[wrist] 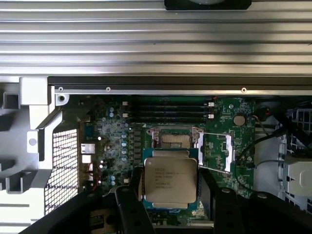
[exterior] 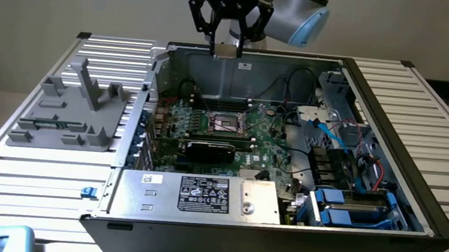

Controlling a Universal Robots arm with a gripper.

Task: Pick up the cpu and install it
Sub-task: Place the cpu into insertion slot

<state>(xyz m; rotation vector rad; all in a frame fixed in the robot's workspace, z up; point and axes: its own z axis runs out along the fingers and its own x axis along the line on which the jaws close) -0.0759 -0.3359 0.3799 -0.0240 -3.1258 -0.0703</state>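
The cpu (wrist: 170, 178), a small square chip with a dull silver top and printed text, sits between my two dark fingers (wrist: 130, 197). My gripper (wrist: 170, 197) is shut on it. In the exterior view the gripper (exterior: 227, 42) hangs high above the open computer case (exterior: 391, 145), over its far wall, with the cpu (exterior: 227, 50) at the fingertips. The dark square socket (exterior: 226, 123) lies on the green motherboard below. In the wrist view the socket (wrist: 174, 140) lies just beyond the chip, its metal frame (wrist: 214, 152) swung open to one side.
A black card (exterior: 210, 151) stands just in front of the socket, memory slots (wrist: 168, 109) beyond it. A silver power supply (exterior: 202, 196) fills the case's near side, cables and blue drive bays (exterior: 347, 205) the exterior view's right. A grey fixture (exterior: 73, 114) sits on the slatted table (exterior: 28, 171).
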